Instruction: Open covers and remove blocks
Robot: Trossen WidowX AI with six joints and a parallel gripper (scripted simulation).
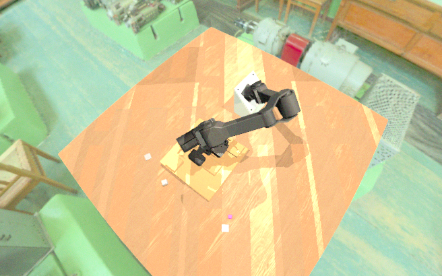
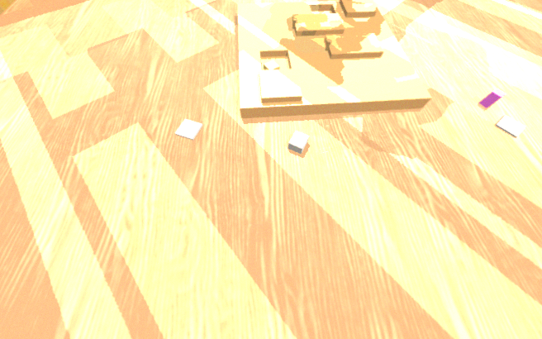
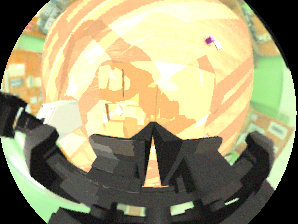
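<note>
The puzzle board (image 1: 199, 186) (image 2: 332, 108) (image 3: 187, 82) lies under the arm. My gripper (image 3: 153, 125) is shut and empty above it. In the exterior view, a front cover (image 2: 280, 86) sits beside an open well, where a small pale shape (image 2: 271, 64) shows. A second cover (image 2: 318, 25) has an open well behind it; its floor is hidden. Two more covers, one in the middle (image 2: 355, 45) and one at the back (image 2: 359, 8), show no well from here. A magenta block (image 1: 230, 216) (image 2: 490, 99) (image 3: 209, 40) lies on the table clear of the board.
Three white pieces lie off the board: one at the left (image 1: 147, 156) (image 2: 188, 128), one near the board's edge (image 1: 164, 182) (image 2: 298, 141), one beside the magenta block (image 1: 225, 227) (image 2: 511, 126) (image 3: 218, 45). The arm's white mount (image 1: 241, 102) (image 3: 62, 119) stands behind the board. Shadows cross the board.
</note>
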